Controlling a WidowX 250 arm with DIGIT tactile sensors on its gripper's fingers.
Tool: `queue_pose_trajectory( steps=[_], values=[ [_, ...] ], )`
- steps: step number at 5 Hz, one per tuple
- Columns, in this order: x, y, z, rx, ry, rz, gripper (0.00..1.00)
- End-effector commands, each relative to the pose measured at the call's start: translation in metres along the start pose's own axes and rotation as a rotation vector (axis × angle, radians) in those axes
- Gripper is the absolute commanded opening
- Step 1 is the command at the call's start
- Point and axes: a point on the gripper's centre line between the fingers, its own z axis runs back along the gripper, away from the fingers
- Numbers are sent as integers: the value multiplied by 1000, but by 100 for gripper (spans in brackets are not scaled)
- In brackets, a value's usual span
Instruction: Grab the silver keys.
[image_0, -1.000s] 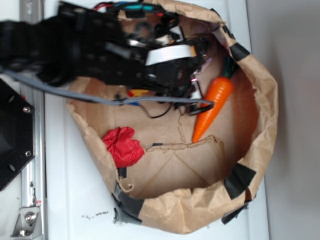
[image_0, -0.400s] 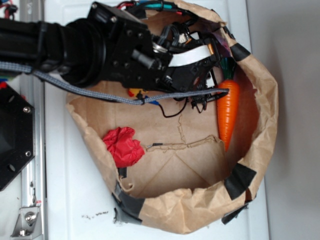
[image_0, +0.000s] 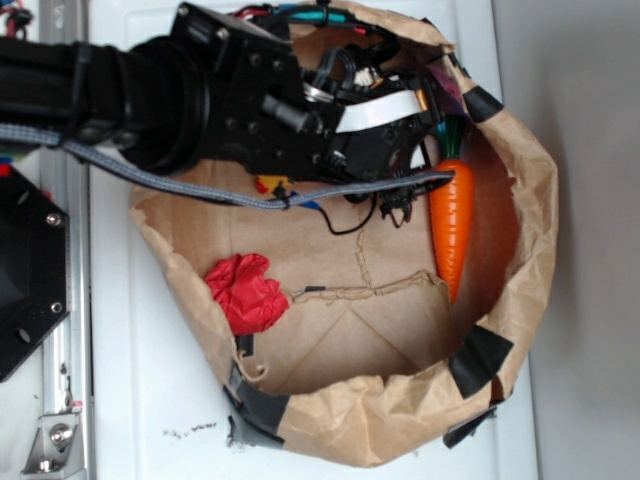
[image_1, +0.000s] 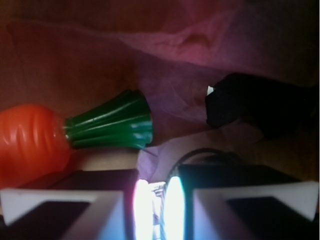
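My gripper (image_0: 425, 150) is deep in the top right corner of the brown paper bag (image_0: 525, 210), beside the green top of the orange toy carrot (image_0: 452, 225). In the wrist view the jaws (image_1: 155, 187) stand almost together, and a thin ridged piece of the silver keys (image_1: 160, 200) shows in the narrow gap between the pads. A metal ring (image_1: 200, 151) arcs over the right finger. The carrot (image_1: 30, 142) lies to the left with its green top (image_1: 112, 125) just ahead of the left finger. In the exterior view the arm hides the keys.
A crumpled red cloth (image_0: 245, 292) lies at the bag's left inner edge. Purple fabric (image_1: 200, 80) lines the corner ahead of the jaws, with a dark patch (image_1: 250, 105) on the right. Black tape (image_0: 478, 360) patches the bag's rim. A black mount (image_0: 25, 270) stands at far left.
The arm has pushed right into the bag's corner. The carrot has swung from a slant to lie along the bag's right wall. Little has moved in the last half second.
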Motion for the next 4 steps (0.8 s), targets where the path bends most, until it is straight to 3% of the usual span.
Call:
queue_pose_trajectory(
  steps=[1,2,3,4],
  values=[
    [8,10,45,-84,51,28,0],
    [4,19,103,-260,187,0,0],
    [9,17,154,-444,219,-60,0],
    [17,-12,150,-381,249,-56,0]
  ],
)
